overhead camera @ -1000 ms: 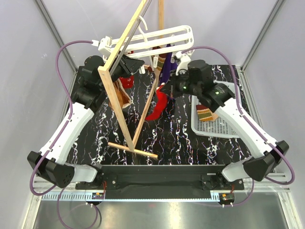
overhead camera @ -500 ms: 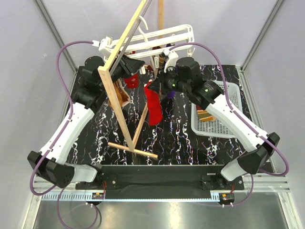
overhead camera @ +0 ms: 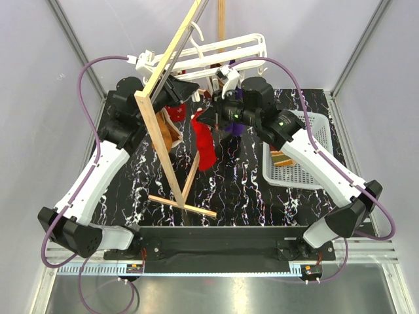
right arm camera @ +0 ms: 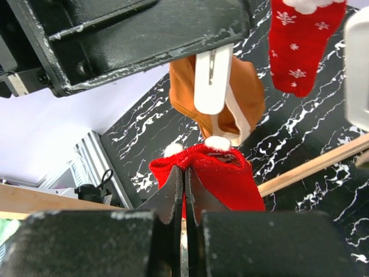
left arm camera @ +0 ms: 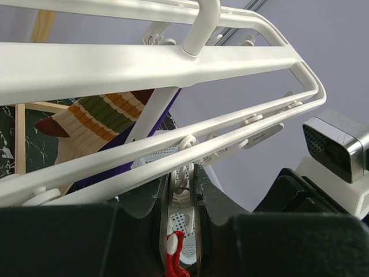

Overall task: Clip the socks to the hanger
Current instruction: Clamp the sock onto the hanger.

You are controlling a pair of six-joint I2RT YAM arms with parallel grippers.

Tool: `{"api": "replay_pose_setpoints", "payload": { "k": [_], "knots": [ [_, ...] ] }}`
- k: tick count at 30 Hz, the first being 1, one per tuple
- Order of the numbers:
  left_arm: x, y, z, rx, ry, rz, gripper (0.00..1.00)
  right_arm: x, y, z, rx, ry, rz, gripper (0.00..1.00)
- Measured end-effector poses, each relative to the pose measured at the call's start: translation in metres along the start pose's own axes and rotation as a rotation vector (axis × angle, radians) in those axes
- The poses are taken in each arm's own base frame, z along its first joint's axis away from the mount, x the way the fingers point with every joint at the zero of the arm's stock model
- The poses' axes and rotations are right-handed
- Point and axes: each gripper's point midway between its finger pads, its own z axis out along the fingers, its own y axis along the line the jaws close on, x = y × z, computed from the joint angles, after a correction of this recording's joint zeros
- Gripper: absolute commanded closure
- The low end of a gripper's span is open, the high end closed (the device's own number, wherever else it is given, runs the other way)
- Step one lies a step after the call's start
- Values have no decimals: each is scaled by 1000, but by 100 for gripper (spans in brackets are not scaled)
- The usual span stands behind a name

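"Where's the left arm?"
"Reaching to upper centre, left gripper clamped narrowly on a white peg."
"And the right arm?"
"Stretched leftward to centre frame, right gripper pinched tight on the red sock."

This looks like a robotics lab cell: plain pale walls and aluminium posts enclose a black marbled worktop, with two purple-cabled arms bolted at its near edge.

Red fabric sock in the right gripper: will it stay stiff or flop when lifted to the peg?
Probably floppy: the plain red fabric sock hangs limp from the right gripper. Likely light, since a pinch at its bunched cuff carries it.
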Motion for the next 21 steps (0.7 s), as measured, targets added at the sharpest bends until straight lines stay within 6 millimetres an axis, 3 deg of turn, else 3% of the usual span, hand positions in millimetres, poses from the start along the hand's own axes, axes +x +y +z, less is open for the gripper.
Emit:
{"api": "replay_pose_setpoints", "payload": {
  "k": [12,21],
  "knots": [
    [0,-1,0,3,2,-1,100,-2,12,4,-90,-5,-84,100],
    [0,-1,0,4,3,-1,100,8,10,12,-134,43,-181,100]
  ]
}}
